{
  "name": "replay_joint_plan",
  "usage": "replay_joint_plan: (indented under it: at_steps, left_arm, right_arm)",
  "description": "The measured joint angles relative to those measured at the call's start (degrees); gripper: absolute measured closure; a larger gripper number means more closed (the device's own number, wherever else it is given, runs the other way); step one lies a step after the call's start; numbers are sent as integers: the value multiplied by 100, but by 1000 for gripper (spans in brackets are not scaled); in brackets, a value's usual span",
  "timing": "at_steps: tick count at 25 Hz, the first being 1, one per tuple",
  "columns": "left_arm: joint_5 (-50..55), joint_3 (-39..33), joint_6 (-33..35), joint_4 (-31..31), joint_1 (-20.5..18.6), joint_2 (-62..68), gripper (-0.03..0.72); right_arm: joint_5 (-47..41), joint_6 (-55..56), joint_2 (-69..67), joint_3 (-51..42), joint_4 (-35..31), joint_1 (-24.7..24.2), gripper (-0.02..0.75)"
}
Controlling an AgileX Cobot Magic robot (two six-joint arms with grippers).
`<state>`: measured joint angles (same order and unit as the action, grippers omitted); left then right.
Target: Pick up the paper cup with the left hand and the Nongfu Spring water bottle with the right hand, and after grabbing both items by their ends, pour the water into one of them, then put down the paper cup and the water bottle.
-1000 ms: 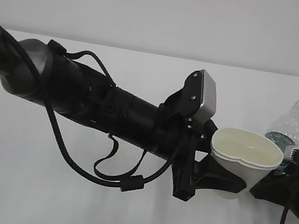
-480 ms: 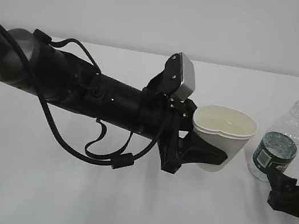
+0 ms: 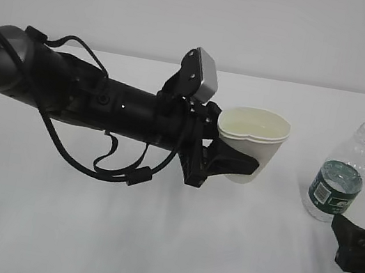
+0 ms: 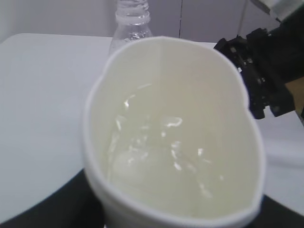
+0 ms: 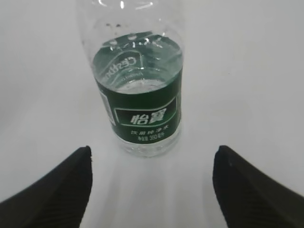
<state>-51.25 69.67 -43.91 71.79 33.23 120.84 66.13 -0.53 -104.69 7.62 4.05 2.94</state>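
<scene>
While my left hand (image 3: pixel 234 165) grips the cup (image 3: pixel 252 143) above the tabletop (image 3: pixel 149 244), the bottle (image 3: pixel 342 175) stands upright to its right, my open right hand (image 3: pixel 361 246) just short of it. From my left wrist, water (image 4: pixel 161 156) glints inside the squeezed cup. From my right wrist, my fingers (image 5: pixel 57 185) stand wide, clear of the green-labelled bottle.
</scene>
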Motion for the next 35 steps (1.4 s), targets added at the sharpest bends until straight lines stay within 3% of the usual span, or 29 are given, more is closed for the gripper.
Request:
replay_joint_plan:
  at_steps: [20,35]
  left_arm:
    - [-148,-326,421,-490,-1006,0,292]
    - [-400,-323,489,-515,-1339,65,292]
  right_arm:
    - [0,260,340,-101,473,0,146]
    - [0,260,340,-101,473,0,146]
